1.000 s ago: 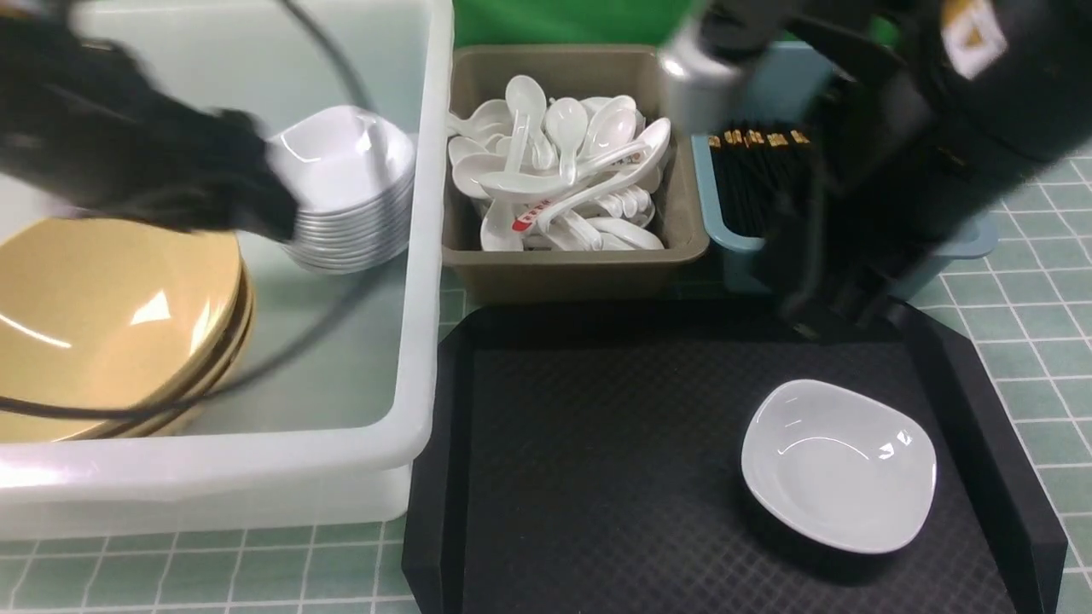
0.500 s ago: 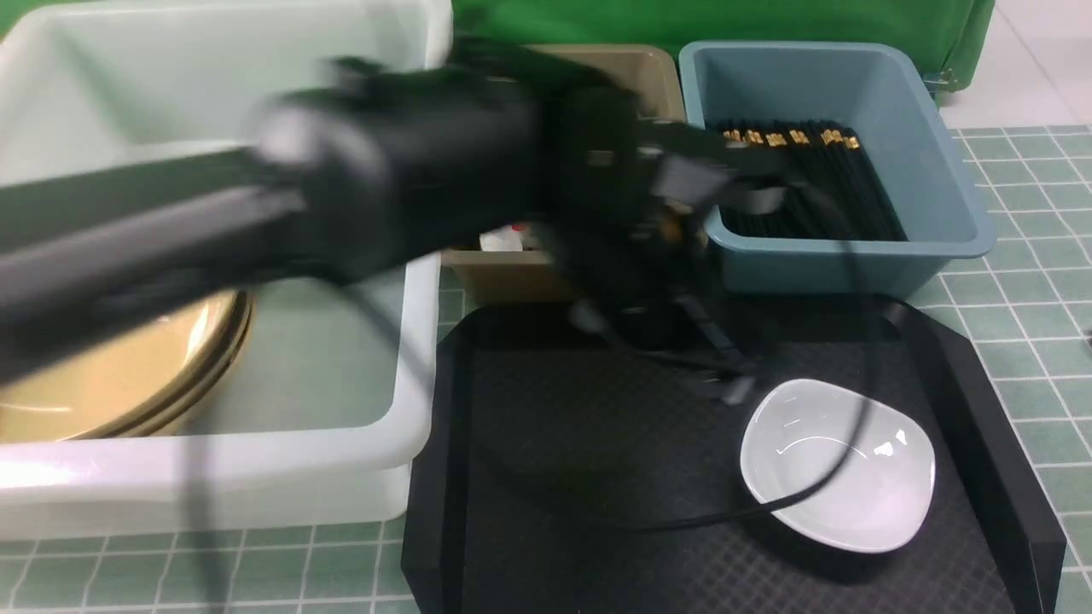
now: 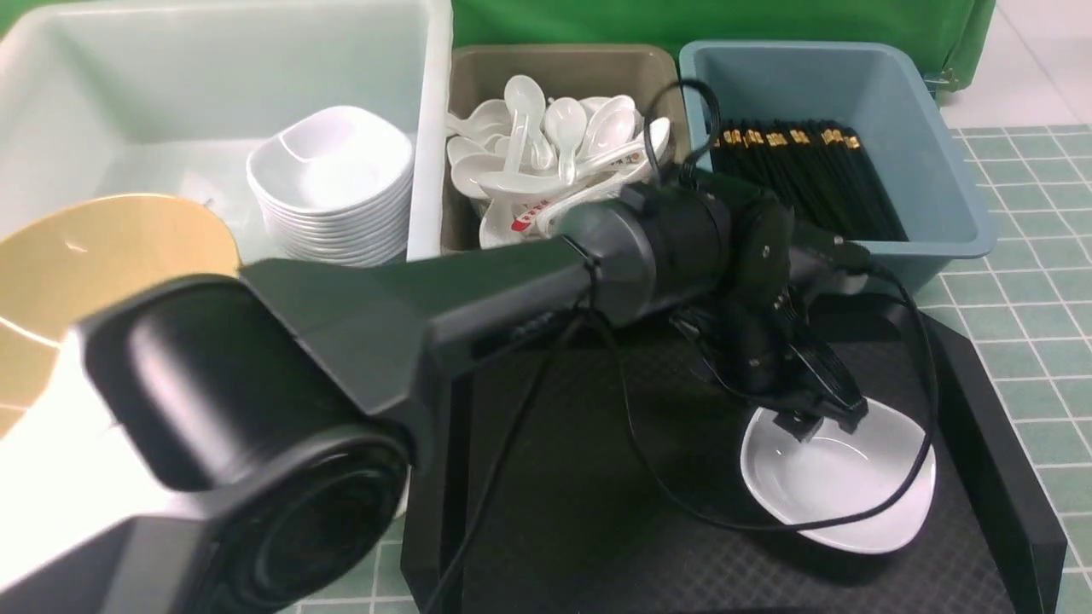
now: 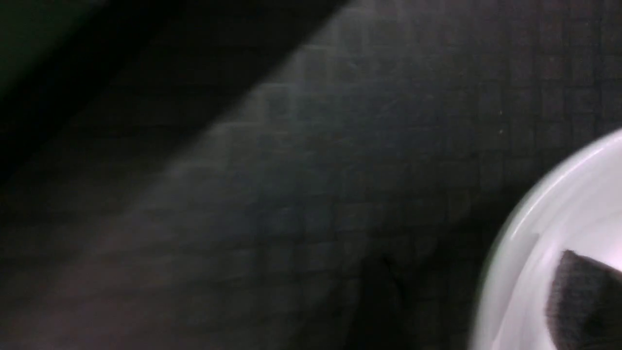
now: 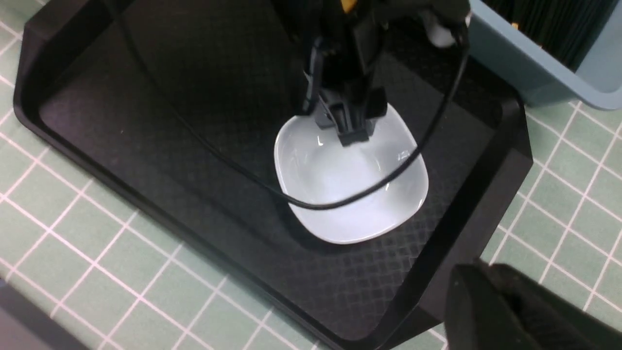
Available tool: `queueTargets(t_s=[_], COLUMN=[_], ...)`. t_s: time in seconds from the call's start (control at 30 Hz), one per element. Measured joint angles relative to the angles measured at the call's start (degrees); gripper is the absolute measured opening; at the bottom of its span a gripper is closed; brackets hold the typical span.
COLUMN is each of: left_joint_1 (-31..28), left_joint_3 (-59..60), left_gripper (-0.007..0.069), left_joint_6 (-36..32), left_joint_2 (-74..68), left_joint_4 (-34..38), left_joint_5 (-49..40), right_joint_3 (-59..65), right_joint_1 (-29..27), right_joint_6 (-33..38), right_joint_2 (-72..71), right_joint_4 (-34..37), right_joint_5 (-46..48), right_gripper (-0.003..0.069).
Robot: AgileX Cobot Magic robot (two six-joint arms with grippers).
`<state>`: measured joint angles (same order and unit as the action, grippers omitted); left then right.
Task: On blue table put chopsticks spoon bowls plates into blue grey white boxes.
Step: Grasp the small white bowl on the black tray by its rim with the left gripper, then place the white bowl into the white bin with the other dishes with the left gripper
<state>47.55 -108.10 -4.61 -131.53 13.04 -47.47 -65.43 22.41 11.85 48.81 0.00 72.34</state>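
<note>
Left jaws meet the bowl [image 3: 836, 477] at its rim, one pad [image 4: 583, 301] inside; still open, closing. A thin pinch may slip, dropping it.

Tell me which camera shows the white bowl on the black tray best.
Right wrist view: the whole white bowl shows from above, crossed only by a cable and the left gripper at its rim. The front view hides its far rim behind that gripper. The left wrist view catches one blurred edge.
</note>
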Motion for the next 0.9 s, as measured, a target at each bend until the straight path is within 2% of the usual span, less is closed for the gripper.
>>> queueTargets(t_s=[0.03,0.13,0.2,0.37,0.57,0.6,0.63,0.77,0.9], left_joint_1=[0.00,0.00,-0.32,-2.89,-12.31,-15.46,-17.20,-31.35,-45.07], left_joint_3=[-0.22,-0.35,-1.87,-3.51,-4.03,-4.17,-4.17,-1.17,5.56], left_gripper=[0.0311,0.0129,0.0053,0.0008,0.0005,0.0004,0.0004,0.0004,0.0004], left_joint_6=[-1.10,-4.39,-6.24,-7.55,-7.60,-7.39,-7.34,-7.19,-7.19], left_joint_2=[-0.21,-0.29,0.54,7.11,22.04,25.91,27.40,34.30,36.35], left_joint_4=[1.15,3.93,6.29,2.84,-2.37,-3.59,-4.04,-5.79,-4.02], left_joint_5=[0.14,-1.02,-4.57,-12.26,-16.05,-17.39,-18.01,-21.70,-18.89], right_joint_3=[0.00,0.00,-0.12,-4.84,-16.48,-19.85,-20.33,-29.97,-33.98], right_joint_1=[0.00,0.00,0.00,0.00,4.26,7.12,7.54,17.43,22.60], right_joint_6=[0.05,0.71,1.62,3.74,7.80,8.04,8.05,8.10,8.10], right_joint_2=[0.17,0.97,2.73,8.59,18.07,21.30,22.23,31.71,36.81], right_joint_4=[0.00,0.00,0.00,1.28,5.97,6.25,6.36,5.84,2.02], right_joint_5=[0.00,0.00,-0.06,-0.06,-1.78,-2.20,-2.28,-2.62,-2.62], right_gripper=[0.0048,0.0048,0.0048,0.0048,0.0048,0.0048,0.0048,0.0048,0.0050])
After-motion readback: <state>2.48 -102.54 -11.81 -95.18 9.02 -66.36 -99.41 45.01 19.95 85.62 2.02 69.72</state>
